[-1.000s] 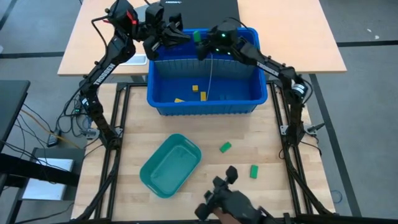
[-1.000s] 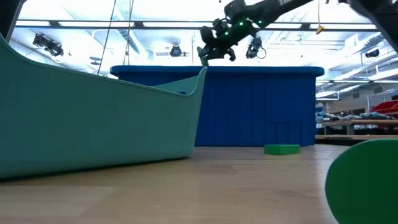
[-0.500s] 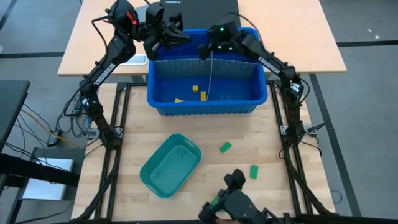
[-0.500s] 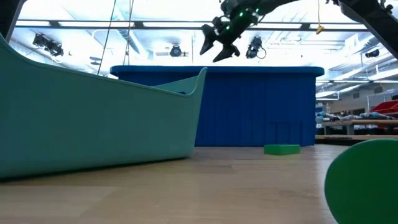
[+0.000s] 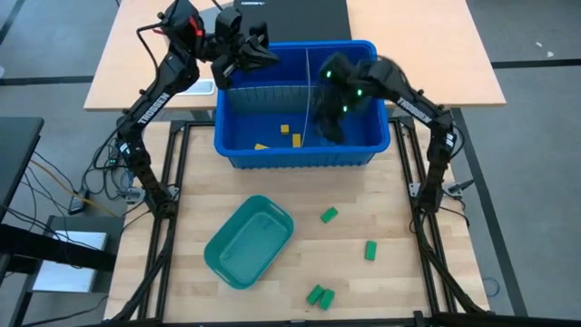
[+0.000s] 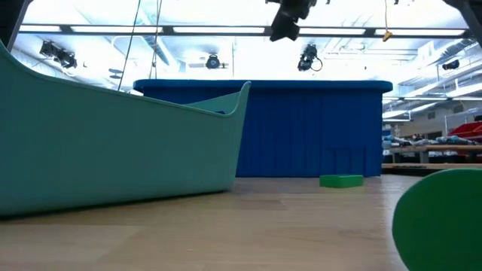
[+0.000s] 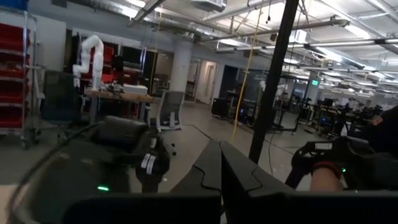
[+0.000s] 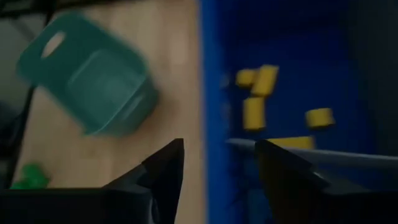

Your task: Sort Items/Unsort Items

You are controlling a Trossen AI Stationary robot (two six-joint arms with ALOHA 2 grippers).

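- Right gripper (image 5: 331, 127) is over the blue bin (image 5: 363, 145), hanging above its right-hand half, fingers (image 8: 165, 165) parted with nothing between them.
- From the right wrist view, the gap between those fingers looks down on the bin's near wall, with yellow blocks (image 8: 261, 93) lying on the bin floor just past it.
- In the high view the yellow blocks (image 5: 289, 134) sit in the bin's left-middle area, a few close together, beside the thin grey divider (image 5: 309, 91) that stands upright across the bin.
- Left gripper (image 5: 245, 56) is parked at the bin's back-left corner, above the rim, fingers pressed together and empty; its wrist camera looks out into the room, not at the tabletop.
- Out on the wooden tabletop (image 5: 381, 209): one green block (image 5: 329, 214) just right of the teal tray (image 5: 250, 241), another green block (image 5: 370, 250) farther right, and a pair of green blocks (image 5: 319, 296) touching each other near the front edge.
- The teal tray lies tilted on the tabletop in front of the bin; I see no blocks in it.
- Low view: a green block (image 6: 340, 180) lies flat before the blue bin wall, and the right gripper (image 6: 286, 22) hangs high above the rim.
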